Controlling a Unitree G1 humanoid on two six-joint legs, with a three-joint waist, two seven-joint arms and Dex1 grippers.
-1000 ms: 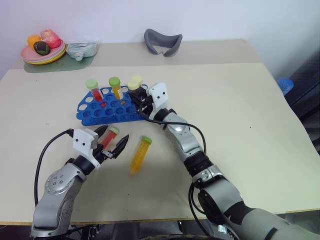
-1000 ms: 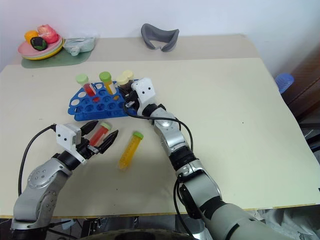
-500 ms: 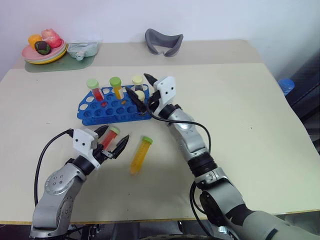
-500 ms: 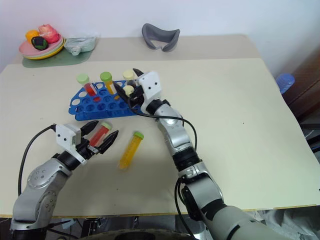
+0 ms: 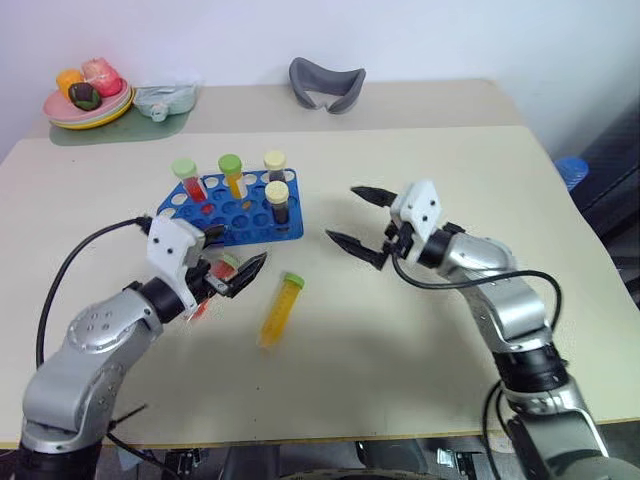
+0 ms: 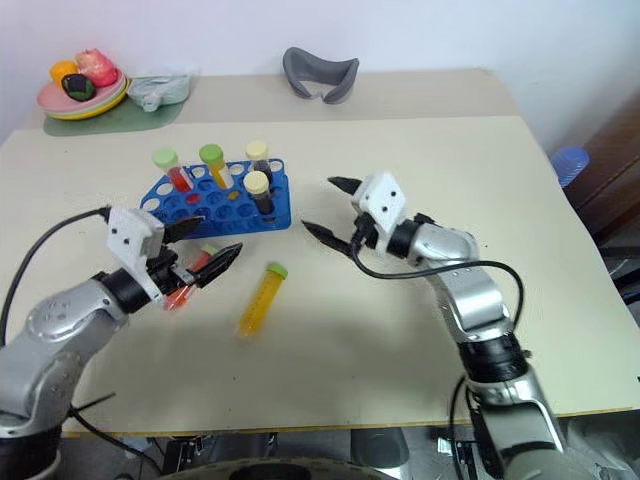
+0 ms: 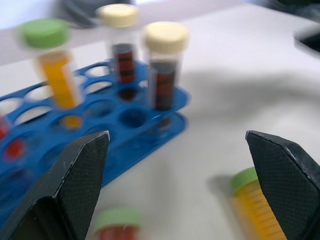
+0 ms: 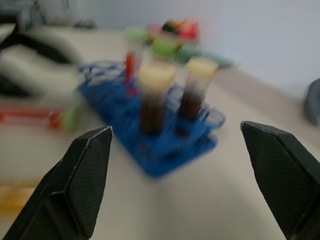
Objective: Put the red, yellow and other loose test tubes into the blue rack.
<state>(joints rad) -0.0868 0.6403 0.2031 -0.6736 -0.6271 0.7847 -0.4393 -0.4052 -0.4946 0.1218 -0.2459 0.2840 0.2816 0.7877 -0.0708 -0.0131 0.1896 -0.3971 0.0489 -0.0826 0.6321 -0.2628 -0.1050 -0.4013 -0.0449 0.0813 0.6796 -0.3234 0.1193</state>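
From my station I see the blue rack [image 5: 232, 207] sitting on the counter [image 5: 560, 300] with four tubes standing upright in it: a red tube [image 5: 190, 182] with a pale-green cap, an orange-yellow tube [image 5: 232, 175] with a green cap, and two dark brown tubes [image 5: 279, 201] with pale-yellow caps at the rack's right end. My right end effector [image 5: 358, 222] hangs over the counter to the right of the rack, well clear of it, its two black fingers spread wide and nothing between them; it points toward the rack. My left end effector [image 5: 228, 265] sits just in front of the rack, its fingers also wide apart. A loose red tube [image 5: 213, 280] with a pale-green cap lies beneath and between those fingers; I cannot tell whether they touch it. A second loose tube, the orange-yellow one [image 5: 279, 310] with a green cap, lies flat on the counter just right of my left end effector, cap toward the rack. At the back of the counter I see a grey curved holder [image 5: 327, 85] and a plate of toy food [image 5: 87, 95].
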